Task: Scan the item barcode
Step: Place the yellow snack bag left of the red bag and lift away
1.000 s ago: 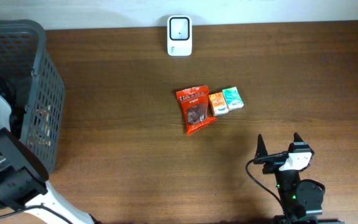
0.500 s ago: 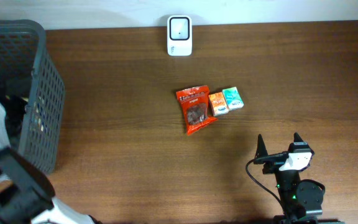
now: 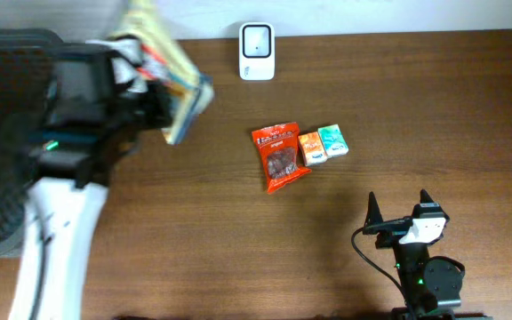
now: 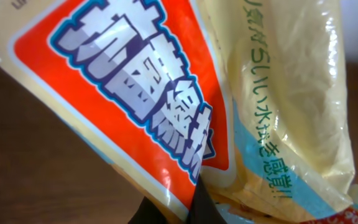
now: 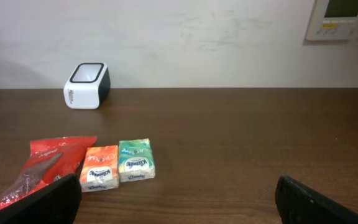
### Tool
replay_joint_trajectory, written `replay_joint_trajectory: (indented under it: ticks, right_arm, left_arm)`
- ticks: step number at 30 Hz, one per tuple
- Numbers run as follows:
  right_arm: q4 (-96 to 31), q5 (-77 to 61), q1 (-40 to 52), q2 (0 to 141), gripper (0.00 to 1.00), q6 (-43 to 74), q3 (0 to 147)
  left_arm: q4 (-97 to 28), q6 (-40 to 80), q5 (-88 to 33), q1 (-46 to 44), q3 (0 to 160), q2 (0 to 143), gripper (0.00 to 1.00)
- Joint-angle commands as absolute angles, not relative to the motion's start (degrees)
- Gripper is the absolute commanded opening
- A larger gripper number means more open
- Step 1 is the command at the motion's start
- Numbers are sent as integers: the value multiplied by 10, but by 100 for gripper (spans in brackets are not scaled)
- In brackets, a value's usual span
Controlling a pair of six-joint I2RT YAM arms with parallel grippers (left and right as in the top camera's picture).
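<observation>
Clamped shut on the yellow wipes packet [image 3: 176, 78] held above the desk's [image 3: 194, 236] ten o'clock area, the left tool [image 3: 153, 107] has the scanner [image 3: 257, 52] at its two o'clock, far nearer than the wide-open, empty right tool [image 3: 398, 206]; the packet's blurred long axis seems eleven-to-five.

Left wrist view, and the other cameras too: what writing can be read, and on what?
"加量", probably, then more characters I cannot make out: wipes packet.
Teal characters beside them: roughly "…らしい水拭き感覚!!".
Red pouch, orange tissue pack, green tissue pack, barcode scanner: print too small or blurred.
</observation>
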State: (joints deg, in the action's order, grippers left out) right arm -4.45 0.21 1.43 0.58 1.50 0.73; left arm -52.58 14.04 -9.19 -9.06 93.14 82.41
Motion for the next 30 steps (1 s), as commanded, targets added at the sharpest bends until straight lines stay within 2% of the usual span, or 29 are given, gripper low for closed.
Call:
replay_joint_trajectory:
  ticks: [1,8,11,13,16,19,22,23,24,26,30]
  right_arm:
    - [-47,7,11,2,98,18,3]
    - [-47,7,11,2,99,18,3]
    - [-47,7,11,2,99,18,3]
    - [-47,7,11,2,99,18,3]
    - [-47,7,11,2,98,18,3]
    - [-47,7,11,2,98,18,3]
    - [-47,7,11,2,99,18,3]
    - [-47,7,11,2,99,18,3]
    - [-47,7,11,2,99,18,3]
    - [-47,7,11,2,99,18,3]
    - [-47,7,11,2,98,18,3]
  left_arm:
    - [-544,91,-96,-163,928,923,0]
    - [-560,91,-96,-233,928,1130,2]
    - [-558,91,-96,-236,928,1174,30]
    - [-552,91,-96,-236,929,1178,45]
    - [-568,91,-92,-236,960,1176,57]
    - [-673,91,-23,-235,1070,1176,58]
    - [-764,98,46,-235,1175,1176,82]
    - [-774,98,62,-235,1193,1176,96]
    - [-777,108,83,-232,1204,1176,99]
    - [-784,173,112,-214,1206,1176,99]
    - [-792,191,112,-161,1206,1176,99]
